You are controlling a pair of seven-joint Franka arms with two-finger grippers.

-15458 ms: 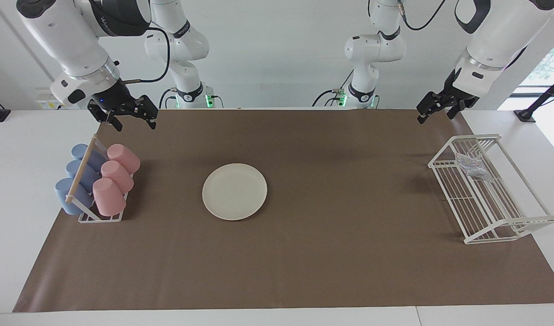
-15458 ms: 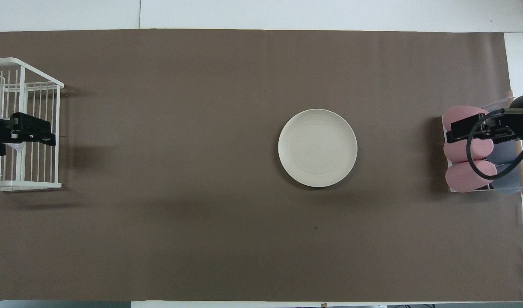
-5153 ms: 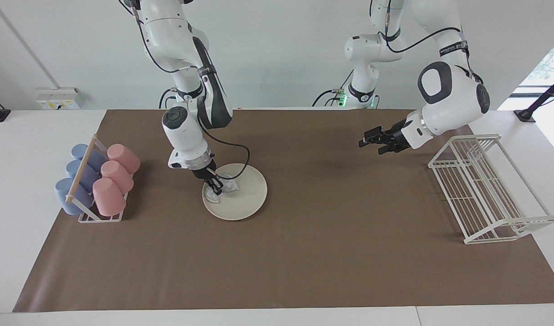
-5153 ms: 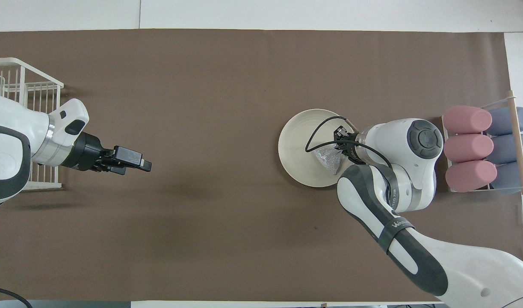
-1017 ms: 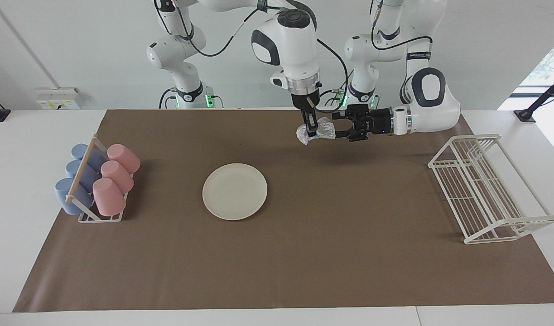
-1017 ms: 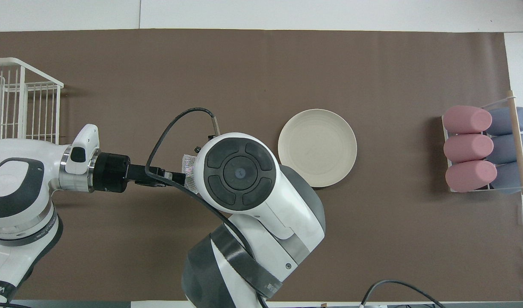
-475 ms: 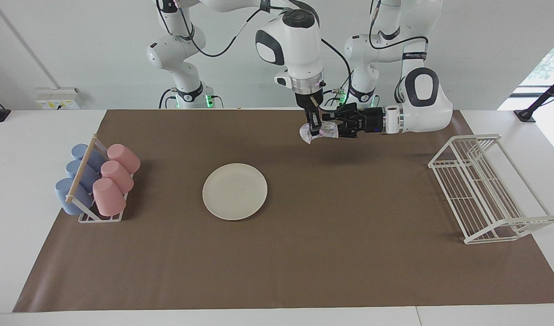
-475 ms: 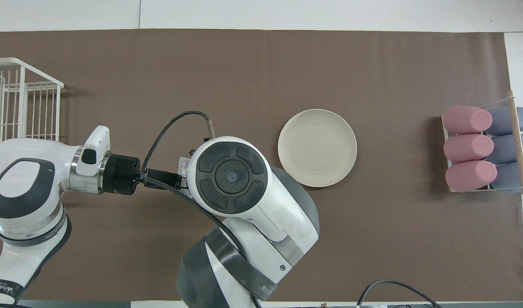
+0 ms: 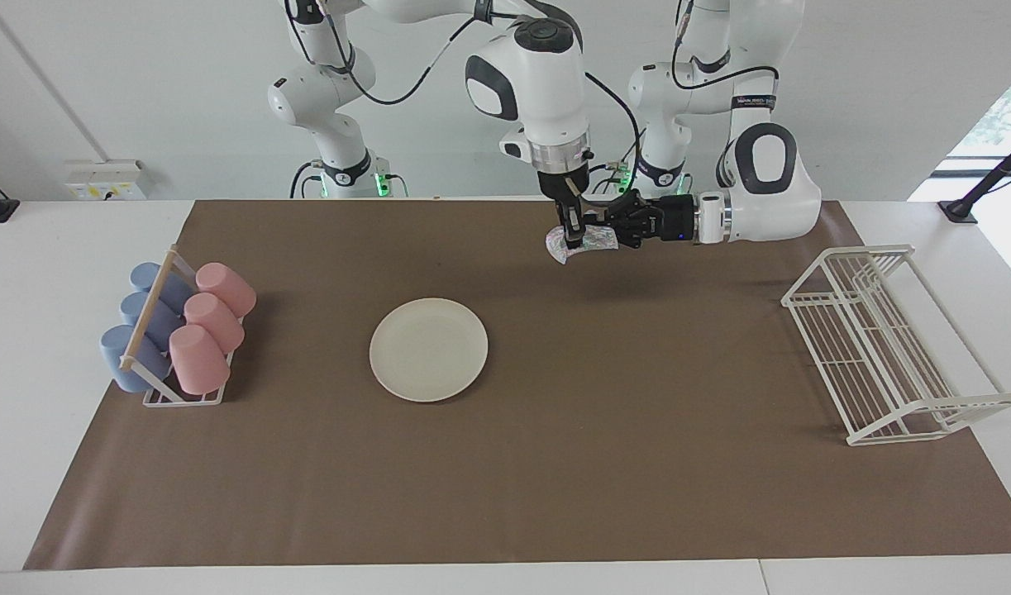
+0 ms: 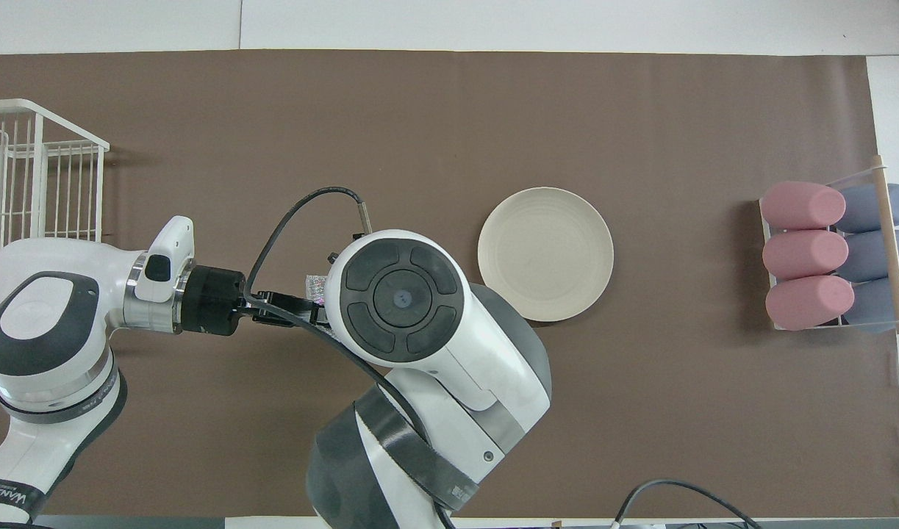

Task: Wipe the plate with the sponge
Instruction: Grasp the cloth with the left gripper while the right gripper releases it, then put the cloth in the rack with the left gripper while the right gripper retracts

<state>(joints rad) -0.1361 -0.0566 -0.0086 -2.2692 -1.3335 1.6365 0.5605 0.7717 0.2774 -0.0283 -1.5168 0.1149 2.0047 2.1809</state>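
Clock dirs = overhead view, 12 pointing away from robots.

Sponge (image 9: 584, 242) is up in the air over bare mat (image 9: 505, 479), not on plate (image 9: 428, 349). In overhead view only a scrap of sponge (image 10: 315, 286) shows, at approx 9 o'clock of plate (image 10: 545, 254), the rest hidden under the right arm's wrist.

R gripper (image 9: 570, 237) hangs straight down from above, clenched on sponge near its middle; the pad droops a bit below the tips. L gripper (image 9: 611, 232) lies level, pointing to 3 o'clock, its tip right at the sponge end toward the left arm. Whether it grips the pad or is just at it: can't tell. In overhead view L gripper (image 10: 296, 304) runs in under the right arm's wrist. So both grippers meet at the sponge, well above the mat.

Plate sits flat on mat, approx mid-table, bare, nothing touching it.

Cup rack (image 10: 889, 242) at 3 o'clock of plate, well apart, at right arm's end: 3 pink cups (image 10: 803, 253) lying on the plate side, 3 blue cups (image 10: 872, 253) at 3 o'clock of them. Wire rack (image 10: 30, 184), white, at 9 o'clock of plate, at left arm's end, w/ nothing seen in it.
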